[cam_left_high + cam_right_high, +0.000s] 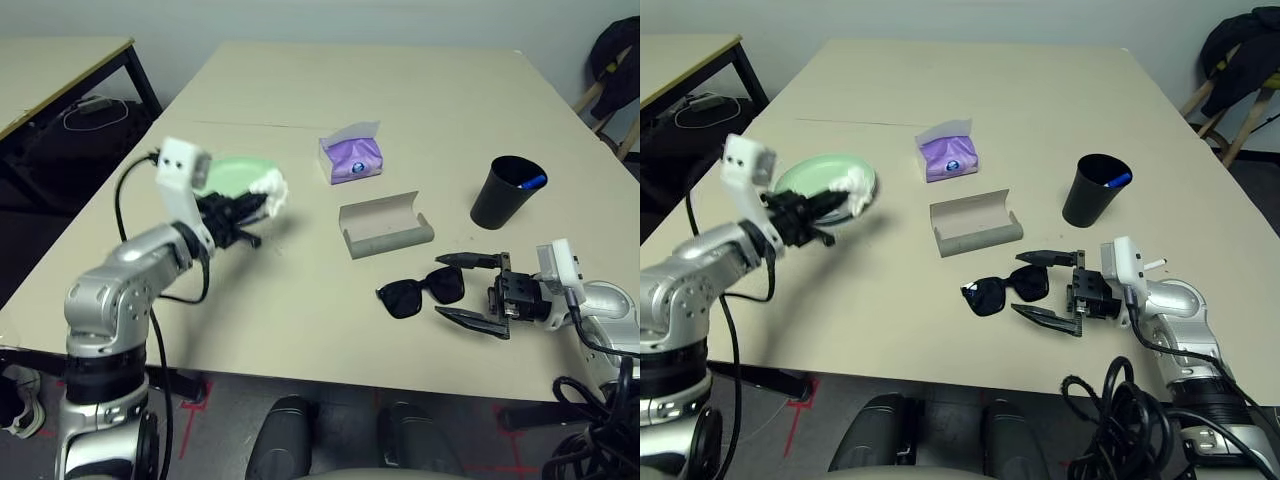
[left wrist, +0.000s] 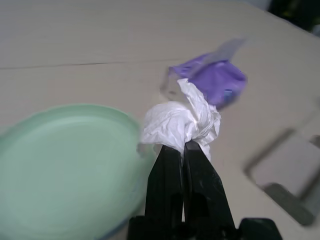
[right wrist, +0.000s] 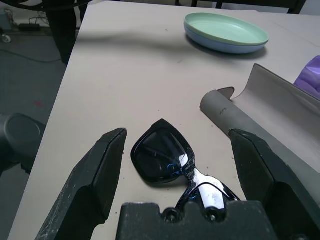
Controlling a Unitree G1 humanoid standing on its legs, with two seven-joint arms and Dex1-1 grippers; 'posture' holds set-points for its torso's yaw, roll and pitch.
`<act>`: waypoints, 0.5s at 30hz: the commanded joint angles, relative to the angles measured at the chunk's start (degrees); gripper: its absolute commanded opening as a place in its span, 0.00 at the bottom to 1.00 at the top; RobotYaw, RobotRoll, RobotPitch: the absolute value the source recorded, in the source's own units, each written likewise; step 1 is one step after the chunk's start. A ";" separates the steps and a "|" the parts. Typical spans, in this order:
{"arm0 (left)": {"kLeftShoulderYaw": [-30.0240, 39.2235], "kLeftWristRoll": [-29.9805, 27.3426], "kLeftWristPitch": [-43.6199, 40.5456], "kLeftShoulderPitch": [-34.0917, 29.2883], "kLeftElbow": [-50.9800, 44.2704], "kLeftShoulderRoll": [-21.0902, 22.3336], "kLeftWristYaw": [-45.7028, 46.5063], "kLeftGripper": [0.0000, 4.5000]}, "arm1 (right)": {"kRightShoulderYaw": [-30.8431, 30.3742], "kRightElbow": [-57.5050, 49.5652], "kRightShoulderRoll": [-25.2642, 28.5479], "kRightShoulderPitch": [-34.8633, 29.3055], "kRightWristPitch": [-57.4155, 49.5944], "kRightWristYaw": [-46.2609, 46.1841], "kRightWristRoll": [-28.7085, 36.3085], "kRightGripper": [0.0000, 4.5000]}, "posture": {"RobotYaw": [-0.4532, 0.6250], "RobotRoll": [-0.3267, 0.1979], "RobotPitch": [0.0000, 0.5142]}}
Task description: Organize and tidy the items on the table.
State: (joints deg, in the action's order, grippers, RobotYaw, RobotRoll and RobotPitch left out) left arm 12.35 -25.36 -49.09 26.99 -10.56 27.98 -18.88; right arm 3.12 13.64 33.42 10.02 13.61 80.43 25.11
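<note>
Count: 2 stacked plates (image 3: pixel 227 34); 1 tissue (image 2: pixel 182 120); 1 sunglasses (image 1: pixel 420 292); 1 glasses case (image 1: pixel 385 227); 1 black cup (image 1: pixel 507 192); 1 purple tissue pack (image 1: pixel 351 156).

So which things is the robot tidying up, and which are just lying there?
To tidy:
- tissue, held in the left gripper
- plates
- sunglasses
- glasses case
- cup

Just lying about:
- purple tissue pack
- small side table
</note>
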 commanded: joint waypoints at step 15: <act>-8.17 20.76 24.90 8.24 37.39 -2.04 6.72 0.49 | 0.92 -0.04 0.15 -1.99 1.80 -0.75 0.69 1.00 | 0.47 0.62 0.13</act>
State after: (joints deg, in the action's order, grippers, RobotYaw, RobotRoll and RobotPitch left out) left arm 4.24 -5.44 -25.52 34.30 25.82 26.29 -12.24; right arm 3.23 14.22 33.33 8.33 14.96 80.00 25.26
